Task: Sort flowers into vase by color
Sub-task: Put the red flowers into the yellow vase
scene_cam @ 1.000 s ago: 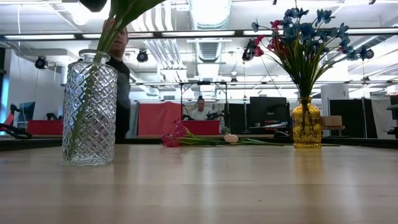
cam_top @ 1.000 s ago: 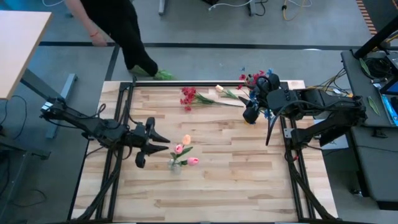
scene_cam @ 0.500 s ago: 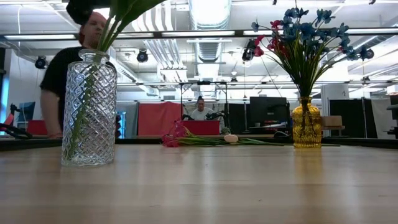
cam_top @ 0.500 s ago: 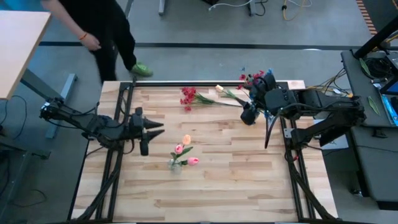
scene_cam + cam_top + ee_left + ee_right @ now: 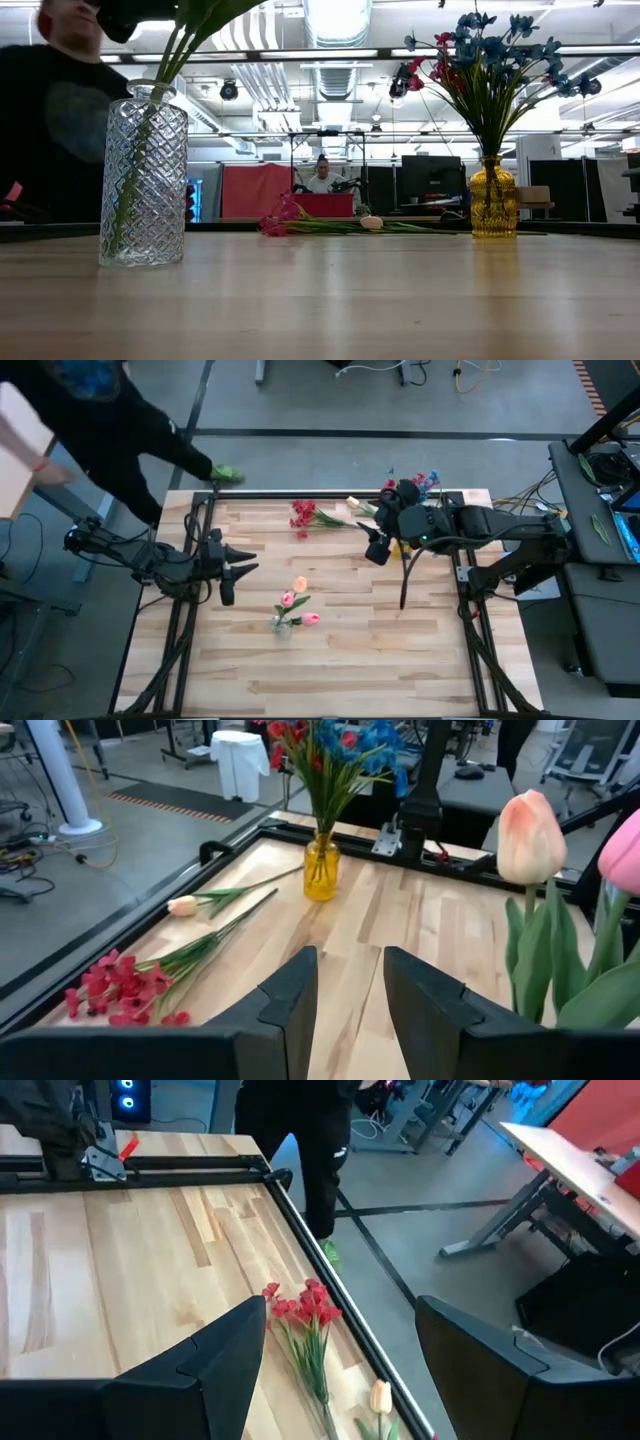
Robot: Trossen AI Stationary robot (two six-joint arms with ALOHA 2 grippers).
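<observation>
A clear cut-glass vase [image 5: 143,175] stands near the table's middle and holds pink and peach tulips [image 5: 297,600]. A yellow vase [image 5: 494,200] at the far right holds blue and red flowers [image 5: 335,745]. A red cluster flower [image 5: 303,515] and a cream tulip [image 5: 352,503] lie flat on the wood by the far edge. My left gripper [image 5: 245,567] is open, left of the clear vase, holding nothing. My right gripper [image 5: 375,550] is open and empty, just near-right of the lying flowers, which show ahead of it as the red cluster [image 5: 305,1305] and the cream tulip [image 5: 380,1397].
A person in dark clothes [image 5: 100,420] stands off the table's far left corner beside a light wooden desk. Black frame rails [image 5: 200,520] run along the table's left, far and right sides. Bare wood [image 5: 380,660] spreads across the near half.
My left gripper has drawn back from the clear vase, toward the left and far edges. My right gripper has moved left from the yellow vase toward the lying flowers. The person has walked leftward past the far left corner.
</observation>
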